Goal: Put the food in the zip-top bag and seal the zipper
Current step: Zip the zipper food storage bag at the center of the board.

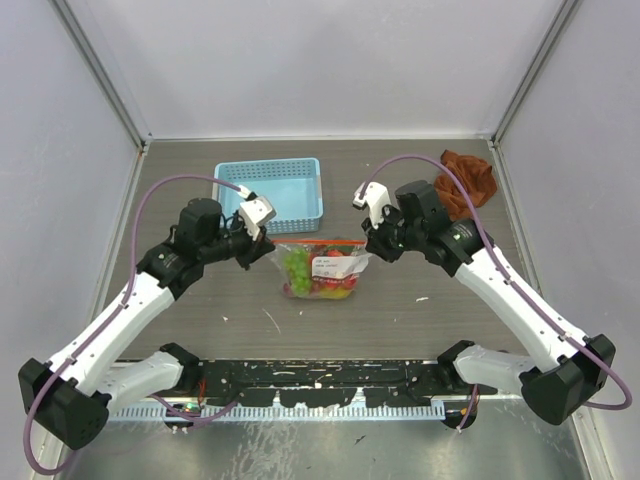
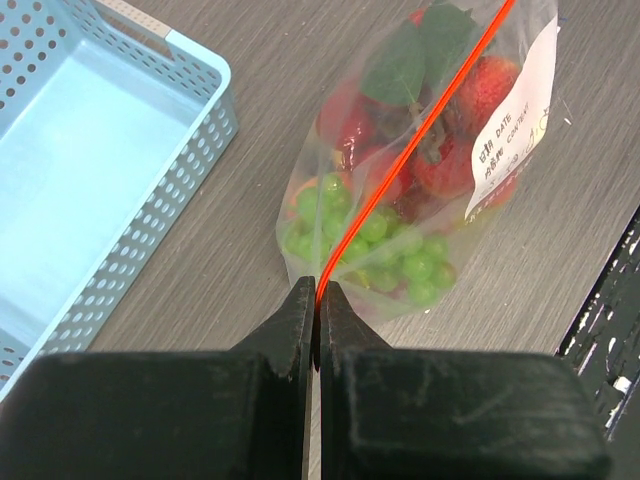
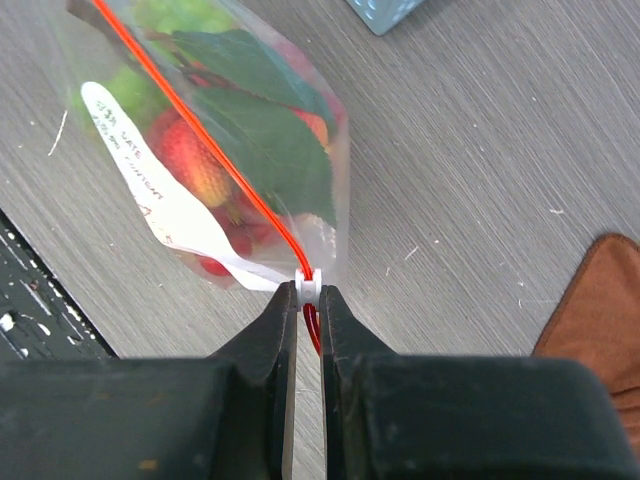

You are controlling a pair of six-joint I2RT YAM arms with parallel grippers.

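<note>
Bag (image 1: pixel 340 266) of fruit (image 1: pixel 297 268) sits on the tabletop (image 1: pixel 420 320) between the arms, zipper (image 2: pixel 414 150) running straight left-to-right, left hand (image 2: pixel 317 290) pinched tight on one end, right hand (image 3: pixel 308 295) clamped on the other end by the white slider (image 3: pixel 308 287).

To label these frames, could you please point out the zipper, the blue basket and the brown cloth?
zipper (image 2: pixel 403 165), left wrist view, middle of the red strip.
blue basket (image 1: pixel 285 190), top external view, bare floor.
brown cloth (image 1: pixel 468 180), top external view, its centre.
</note>
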